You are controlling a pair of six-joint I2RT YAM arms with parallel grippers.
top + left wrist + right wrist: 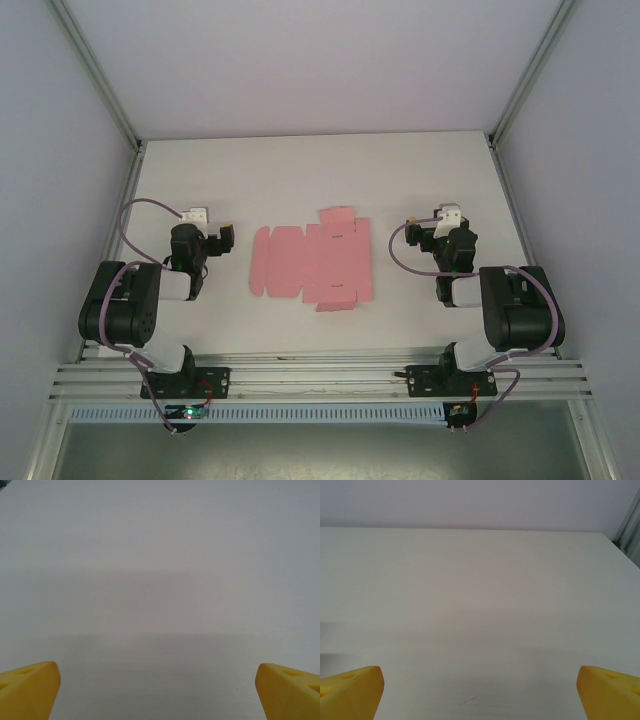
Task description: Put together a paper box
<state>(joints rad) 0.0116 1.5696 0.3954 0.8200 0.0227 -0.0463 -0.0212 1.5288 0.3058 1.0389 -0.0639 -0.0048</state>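
The paper box is a flat pink die-cut sheet with flaps and rounded tabs, lying on the white table between the two arms. My left gripper sits to the sheet's left, apart from it. My right gripper sits to the sheet's right, also apart. In the left wrist view my left gripper is open, its yellow fingertips wide over bare table. In the right wrist view my right gripper is open too, yellow fingertips far apart with nothing between them.
The white table is enclosed by grey walls and aluminium posts. A rail carries both arm bases at the near edge. The table's far edge meets the back wall in the right wrist view.
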